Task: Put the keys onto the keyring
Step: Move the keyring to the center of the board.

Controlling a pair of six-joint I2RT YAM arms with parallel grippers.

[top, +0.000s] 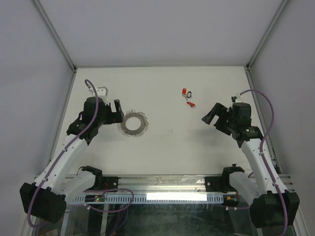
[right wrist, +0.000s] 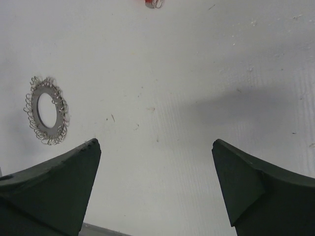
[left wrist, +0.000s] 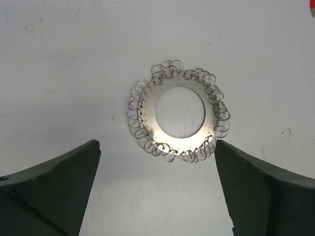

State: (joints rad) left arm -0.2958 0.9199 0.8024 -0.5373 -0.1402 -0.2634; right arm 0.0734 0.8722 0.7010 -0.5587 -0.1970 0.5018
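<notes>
A white worktop [top: 167, 142] fills the scene, boxed in by pale walls with an aluminium frame running up the far corners. From the overhead view you can see that nothing has started: both arms reach out from the near edge and neither holds anything.

The keyring [top: 134, 123] lies flat on the left half of the worktop, about midway between the near and far edges. Its wire loops fringe the whole rim, and in the left wrist view none of them carries a key. The left gripper [top: 119, 112] sits just to the left of the ring with its jaws spread wide, close to the ring but apparently not touching it.

The keys [top: 187, 96] lie in a small cluster right of centre, nearer the far edge and well apart from the ring. You can make out two red tags and one black; the metal blades are too small to read. The right gripper [top: 209, 115] is near them, on the side toward the right edge. Its jaws are wide too, over bare worktop.

By my reading, the whole job is ahead of you. Each key has yet to be picked up, carried to the ring and threaded onto a loop.
</notes>
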